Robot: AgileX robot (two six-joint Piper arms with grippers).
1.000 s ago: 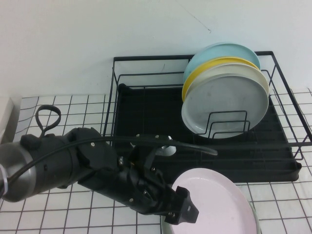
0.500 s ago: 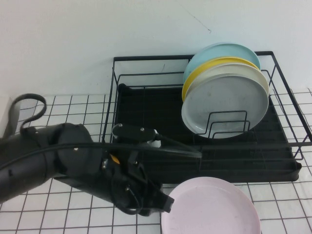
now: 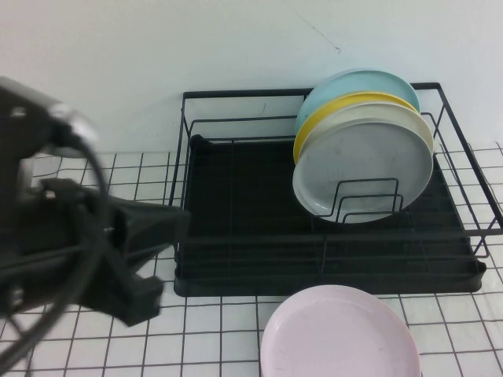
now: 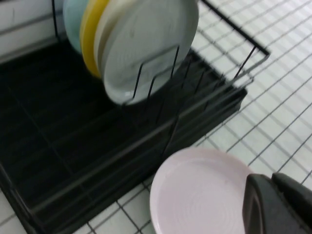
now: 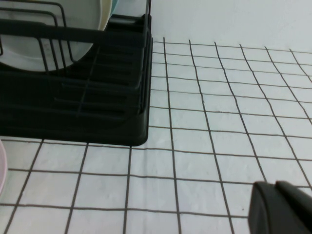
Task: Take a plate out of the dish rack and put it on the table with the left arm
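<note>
Pink plate [image 3: 339, 334] lies flat just before the dish rack [image 3: 236, 275]; both tools closed and empty.

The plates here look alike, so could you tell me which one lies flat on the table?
The pale pink plate, flat on the table before the dish rack; the others stand upright in it.

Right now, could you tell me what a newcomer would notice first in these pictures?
The pale pink plate lies flat on the gridded table, just in front of the black dish rack. Four plates stand upright in the rack's right side. The left arm bulks large at far left, clear of the plate; both tools are closed and empty.
</note>
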